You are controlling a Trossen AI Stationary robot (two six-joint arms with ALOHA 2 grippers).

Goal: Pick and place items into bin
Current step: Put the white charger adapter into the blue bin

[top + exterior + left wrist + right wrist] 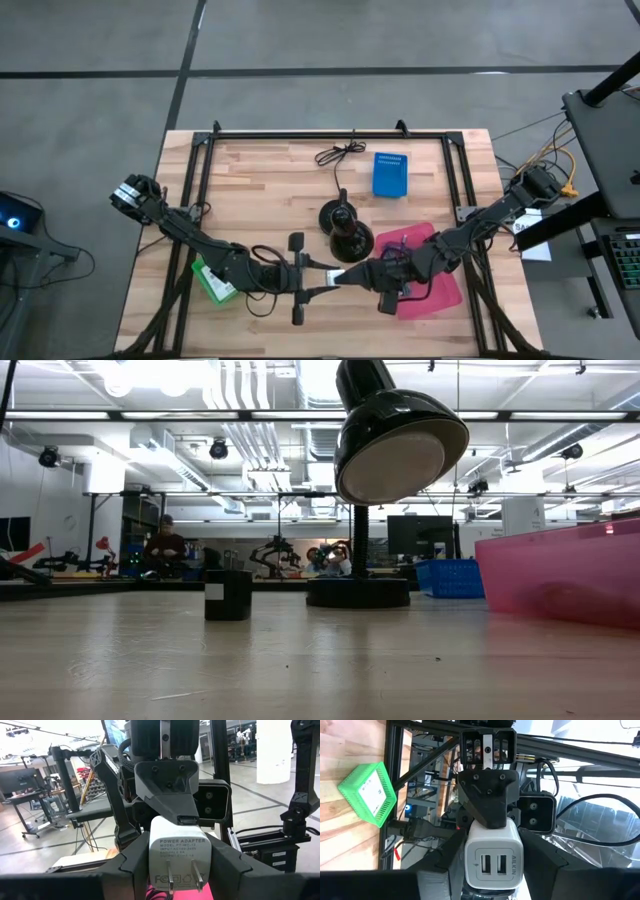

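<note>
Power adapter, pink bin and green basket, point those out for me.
Power adapter (177, 857), left wrist view, label face.
Pink bin (560, 575), low view, side wall.
Green basket (368, 793), right wrist view, white bottom.

A pale wooden plank surface stands on a grey concrete floor in a bright workshop with white ceiling ducts, distant workbenches and a seated person.

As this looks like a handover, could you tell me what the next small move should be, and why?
Probably the right end effector should settle its hold on the white power adapter before the left end effector, clamped on it, lets go: both meet on it, and the pink bin lies under the right arm.
</note>
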